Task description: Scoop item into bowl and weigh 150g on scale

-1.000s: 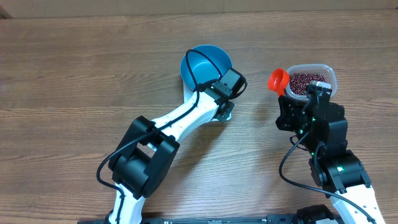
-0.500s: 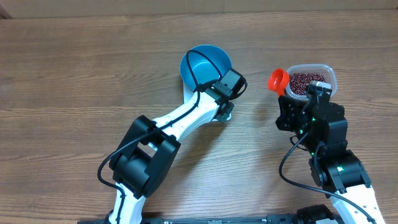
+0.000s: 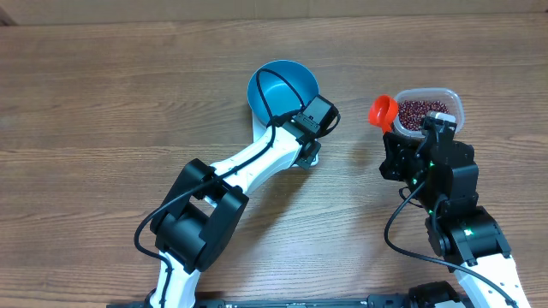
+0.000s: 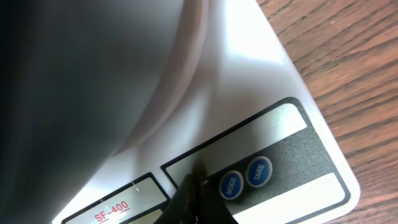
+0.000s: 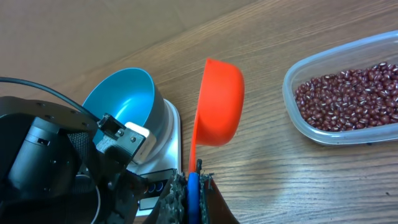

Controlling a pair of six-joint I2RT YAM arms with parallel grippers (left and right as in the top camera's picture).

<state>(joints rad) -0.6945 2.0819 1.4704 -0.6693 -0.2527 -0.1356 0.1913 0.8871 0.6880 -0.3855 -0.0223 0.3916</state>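
The teal-blue bowl (image 3: 282, 88) stands on the white scale (image 4: 273, 106), and no beans show inside the bowl (image 5: 121, 99). My left gripper (image 4: 193, 182) is shut, its tip down on the scale's panel just left of the MODE button (image 4: 231, 184). From above, the left gripper (image 3: 310, 152) sits at the bowl's near edge. My right gripper (image 5: 193, 180) is shut on the blue handle of an orange scoop (image 5: 217, 102). The scoop (image 3: 383, 109) hangs between the bowl and the clear tub (image 3: 455, 103). Red-brown beans (image 5: 348, 96) fill the tub.
The left arm (image 3: 248, 162) stretches diagonally across the middle of the wooden table and covers most of the scale from above. Its wrist housing (image 5: 50, 155) fills the lower left of the right wrist view. The tub's rim (image 5: 292, 118) lies right of the scoop.
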